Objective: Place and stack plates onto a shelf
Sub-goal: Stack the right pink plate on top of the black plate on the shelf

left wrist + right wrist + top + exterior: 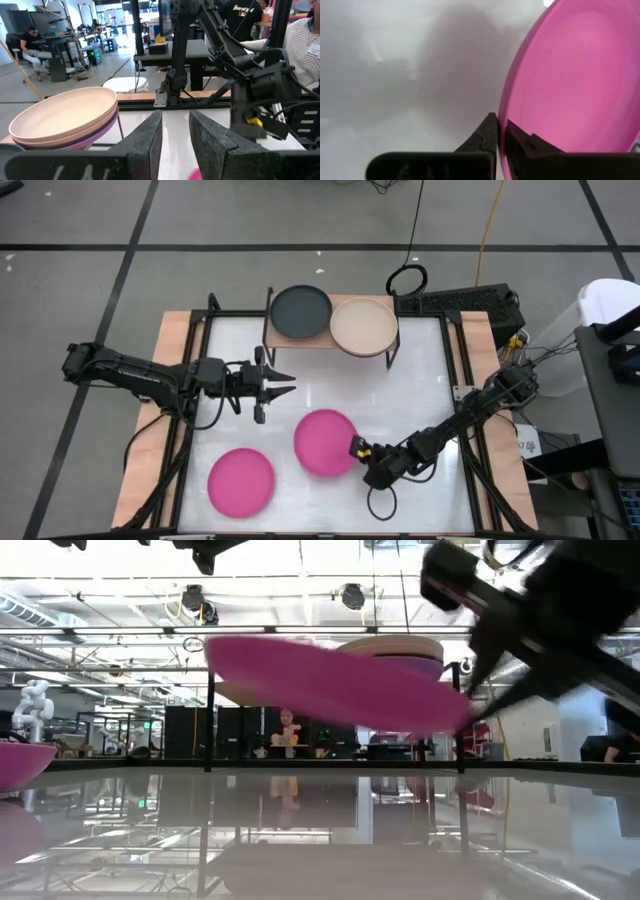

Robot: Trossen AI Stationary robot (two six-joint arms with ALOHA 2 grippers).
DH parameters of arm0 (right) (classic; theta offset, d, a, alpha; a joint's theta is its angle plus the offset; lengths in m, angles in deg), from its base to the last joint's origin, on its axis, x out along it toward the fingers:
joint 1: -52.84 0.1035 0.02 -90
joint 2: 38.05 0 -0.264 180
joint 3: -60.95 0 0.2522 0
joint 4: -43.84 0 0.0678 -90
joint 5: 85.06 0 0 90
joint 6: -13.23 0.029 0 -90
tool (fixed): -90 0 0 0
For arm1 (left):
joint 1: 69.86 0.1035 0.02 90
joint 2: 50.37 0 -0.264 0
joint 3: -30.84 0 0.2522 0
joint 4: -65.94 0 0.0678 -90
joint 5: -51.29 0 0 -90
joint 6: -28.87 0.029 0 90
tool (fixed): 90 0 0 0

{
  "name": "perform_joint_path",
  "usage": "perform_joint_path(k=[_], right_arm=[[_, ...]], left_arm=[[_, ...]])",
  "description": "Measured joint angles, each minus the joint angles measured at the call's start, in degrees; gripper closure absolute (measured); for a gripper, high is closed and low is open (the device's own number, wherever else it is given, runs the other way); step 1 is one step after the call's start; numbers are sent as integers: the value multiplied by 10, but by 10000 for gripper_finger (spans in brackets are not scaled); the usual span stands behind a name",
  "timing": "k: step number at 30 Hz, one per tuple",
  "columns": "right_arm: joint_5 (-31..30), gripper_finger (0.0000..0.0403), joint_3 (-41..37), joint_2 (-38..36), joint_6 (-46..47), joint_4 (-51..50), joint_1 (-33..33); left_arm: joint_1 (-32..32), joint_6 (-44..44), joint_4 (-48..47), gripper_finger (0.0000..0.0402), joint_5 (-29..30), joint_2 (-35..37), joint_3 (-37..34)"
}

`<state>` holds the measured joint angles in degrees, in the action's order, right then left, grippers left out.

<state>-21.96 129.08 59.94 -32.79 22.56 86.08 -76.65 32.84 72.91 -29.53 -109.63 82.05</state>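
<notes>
A: High view shows two hot pink plates on the white counter (420,370): one (241,480) lies flat near the front left, the other (325,442) is near the middle. The right tool (360,450) is closed on the right rim of this second plate (580,85). In the low view it (340,680) is tilted, off the counter.

B: And the shelf (275,340)?

A: It is at the back, with a dark grey plate (300,311) on the left and a beige plate (363,326) beside it, on top of a stack.

B: The left arm?

A: It reaches in from the left, level; the left tool (275,387) is narrowly open and holds nothing.
</notes>
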Motion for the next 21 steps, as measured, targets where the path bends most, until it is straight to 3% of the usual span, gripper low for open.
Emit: perform_joint_path(k=[6, 13, 17, 21], right_arm=[[-59, 401, 0, -56, -31, 19, -55], [-73, 402, 0, -134, -117, 135, -172], [-30, 402, 24, -163, -147, 185, -246], [70, 402, 83, -168, -109, 181, -321]], left_arm=[[0, 2, 12, 300, 0, 0, 0], [-20, -24, 130, 300, -26, 6, 0], [-47, 19, 137, 300, -30, 13, 1], [-58, 53, 140, 300, -9, 21, 0]])
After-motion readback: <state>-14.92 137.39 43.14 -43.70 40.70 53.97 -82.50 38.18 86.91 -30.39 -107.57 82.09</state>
